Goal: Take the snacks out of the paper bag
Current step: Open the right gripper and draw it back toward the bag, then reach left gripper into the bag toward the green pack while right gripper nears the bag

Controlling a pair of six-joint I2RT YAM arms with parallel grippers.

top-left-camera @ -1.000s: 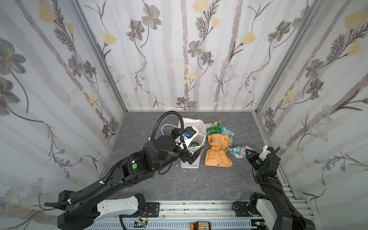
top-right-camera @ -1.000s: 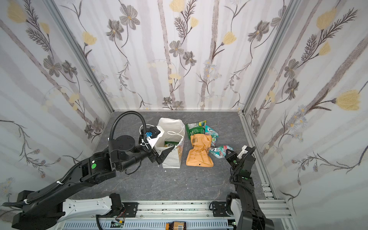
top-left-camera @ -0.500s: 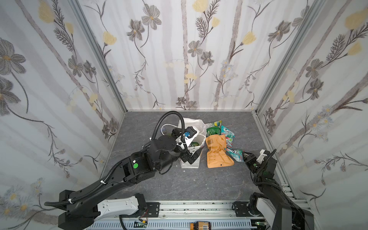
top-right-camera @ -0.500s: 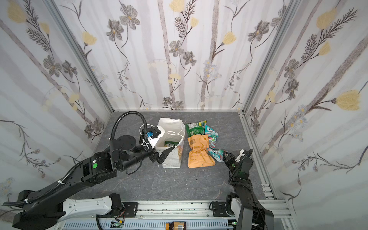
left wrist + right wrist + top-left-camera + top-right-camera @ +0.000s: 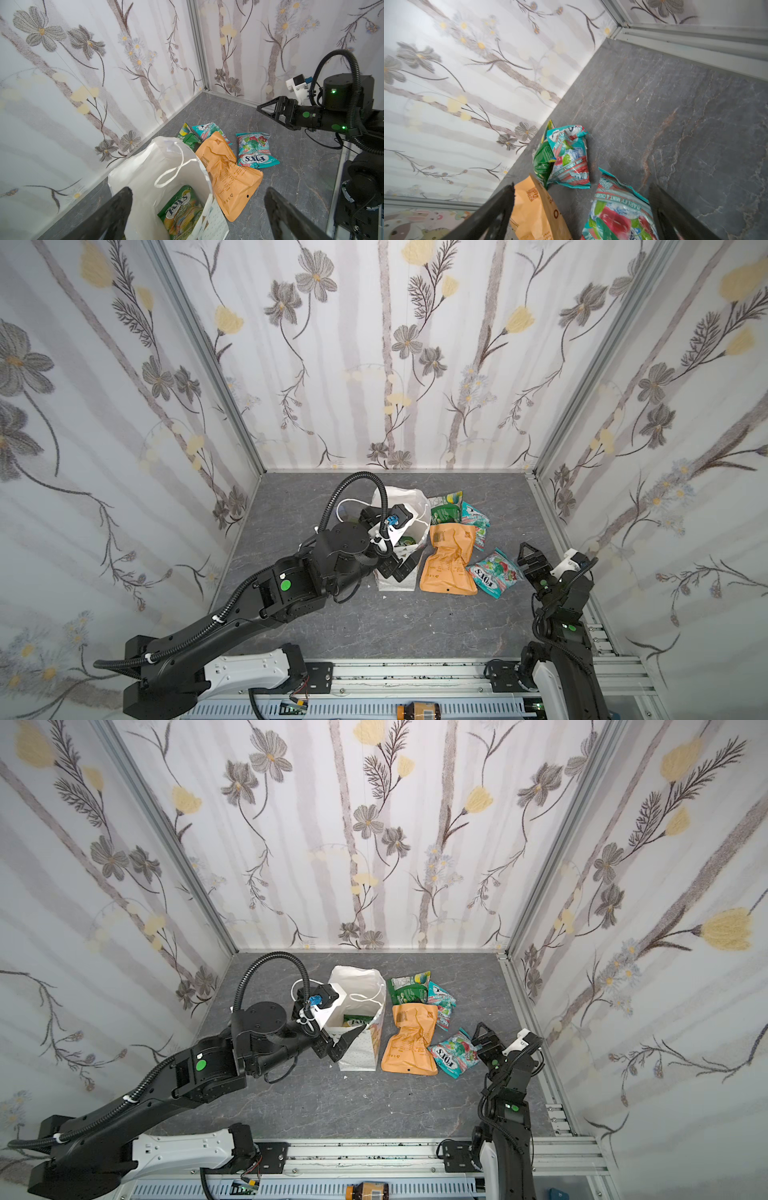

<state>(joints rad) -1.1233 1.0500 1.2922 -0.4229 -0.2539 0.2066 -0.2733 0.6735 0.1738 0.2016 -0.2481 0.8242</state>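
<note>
**Jaws spread on both arms; one packet yet to come out**

Left jaws: wide apart and empty, poised at the mouth of the paper bag. In the left wrist view, one of the fingers sits outside the bag's wall and the other hangs beyond the opposite side, over the bare bench just past the orange pouch.

Right jaws: wide apart, holding nothing. The teal FOX'S packet lies flat on the bench just in front of them.

Bag: upright, about mid-bench and a little toward the far edge. Its cord handle droops into the opening.

Out of the bag: the orange pouch, the teal FOX'S packet, a teal mint packet and a green packet. All lie between the bag and the right edge, and some overlap.

In the bag: a yellow-green FOX'S packet, leaning low against one wall.

Judgement: the task is mostly done, and the last pick is the step in hand.

- As they stand, the left jaws straddle the bag, so they should narrow until both fingers clear the inside walls.
- They should enter beside the cord loop, not through it.
- The packet's upper crimp is the best place to pinch, since the crinkly film will probably slip on a flat face.
- The lift should be slow and straight.
- The bag looks light and may ride up or tip, so the right jaws could steady its rim.
</note>
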